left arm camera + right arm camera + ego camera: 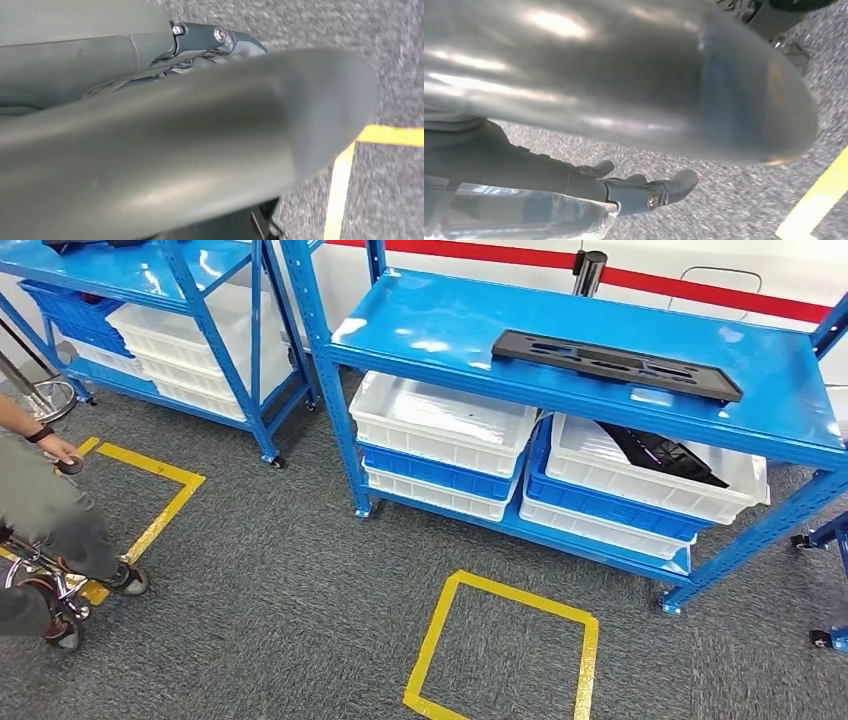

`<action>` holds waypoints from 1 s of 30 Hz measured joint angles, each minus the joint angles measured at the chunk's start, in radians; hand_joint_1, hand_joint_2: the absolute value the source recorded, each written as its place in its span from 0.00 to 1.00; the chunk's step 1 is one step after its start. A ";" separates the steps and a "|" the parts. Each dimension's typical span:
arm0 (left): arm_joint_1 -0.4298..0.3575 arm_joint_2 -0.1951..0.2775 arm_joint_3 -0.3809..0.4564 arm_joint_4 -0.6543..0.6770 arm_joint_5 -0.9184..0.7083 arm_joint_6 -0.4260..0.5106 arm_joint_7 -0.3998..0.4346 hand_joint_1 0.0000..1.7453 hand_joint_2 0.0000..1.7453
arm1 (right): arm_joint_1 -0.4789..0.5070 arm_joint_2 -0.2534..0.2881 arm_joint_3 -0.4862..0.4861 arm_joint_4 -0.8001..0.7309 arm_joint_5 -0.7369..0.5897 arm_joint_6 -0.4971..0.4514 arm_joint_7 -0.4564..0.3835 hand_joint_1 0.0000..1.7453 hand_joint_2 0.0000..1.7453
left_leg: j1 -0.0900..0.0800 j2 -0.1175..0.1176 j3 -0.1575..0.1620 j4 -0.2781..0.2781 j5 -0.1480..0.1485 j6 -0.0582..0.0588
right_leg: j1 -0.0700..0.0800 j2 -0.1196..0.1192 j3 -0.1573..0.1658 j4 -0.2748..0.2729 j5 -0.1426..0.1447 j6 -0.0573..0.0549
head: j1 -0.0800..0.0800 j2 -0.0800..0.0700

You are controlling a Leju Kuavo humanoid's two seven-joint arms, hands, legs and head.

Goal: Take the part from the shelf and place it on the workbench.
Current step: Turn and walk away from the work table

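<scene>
Blue steel shelf [585, 340] is standing on grey carpet [280, 610] and is serving as the landmark here. A long flat black part [615, 364] with slots along its length is lying on the shelf's top deck, toward the far right side, slightly skewed to the deck's front edge. Under that deck, white bins [440, 422] and blue bins [610, 502] are sitting stacked on the lower level; the right-hand white bin [740, 480] is holding another dark part [665, 455], lying tilted inside it. In front of the shelf, a square of yellow tape [505, 650] is marking the carpet. To the shelf's left, a second blue shelf [150, 280] is carrying more white and blue bins. In front of it, a person [45, 510] is sitting on a wheeled stool, one hand holding a small dark object, inside another yellow tape outline [160, 495].

Left hand [200, 145] is hanging over the carpet, thick grey thumb blurred and close to the lens, a dark finger [220, 39] showing behind it; nothing is in it and the fingers are lying apart. Right hand [634, 85] is likewise hanging over carpet near a yellow tape line, dark fingers [659, 192] stretched out away from the thumb, holding nothing.
</scene>
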 joint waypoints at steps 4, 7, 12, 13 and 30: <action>0.003 0.000 0.000 0.000 -0.005 0.001 0.009 0.00 0.00 | -0.004 -0.001 -0.014 0.000 -0.009 -0.018 0.000 0.00 0.00 | 0.006 -0.085 -0.102 0.227 -0.126 -0.007 | 0.002 0.045 -0.004 -0.001 0.008 -0.019 | -0.004 0.000; 0.004 0.000 0.000 0.000 -0.009 0.001 0.017 0.00 0.00 | -0.002 -0.002 -0.024 0.000 -0.012 -0.012 0.005 0.00 0.00 | 0.005 -0.100 -0.104 0.220 -0.083 0.006 | 0.010 0.087 -0.003 0.000 0.010 -0.020 | -0.004 0.000; 0.005 0.005 0.000 0.001 -0.011 0.003 0.021 0.00 0.00 | -0.003 -0.002 -0.031 0.000 -0.012 0.005 0.011 0.00 0.00 | -0.003 -0.182 -0.006 0.003 0.012 0.036 | 0.015 0.151 -0.012 0.002 0.018 -0.006 | -0.004 0.000; 0.004 0.005 0.000 0.001 -0.011 0.003 0.021 0.00 0.00 | -0.002 -0.002 -0.032 0.000 -0.010 0.008 0.014 0.00 0.00 | -0.005 -0.169 -0.003 -0.004 0.013 0.037 | 0.014 0.163 -0.019 0.000 0.022 0.000 | -0.004 0.000; -0.002 0.000 0.000 0.001 -0.011 0.007 0.027 0.00 0.00 | 0.000 -0.008 -0.036 0.000 -0.008 0.033 0.024 0.00 0.00 | -0.005 0.002 0.006 0.011 -0.018 0.002 | -0.001 -0.002 -0.012 0.006 0.008 0.001 | -0.002 0.000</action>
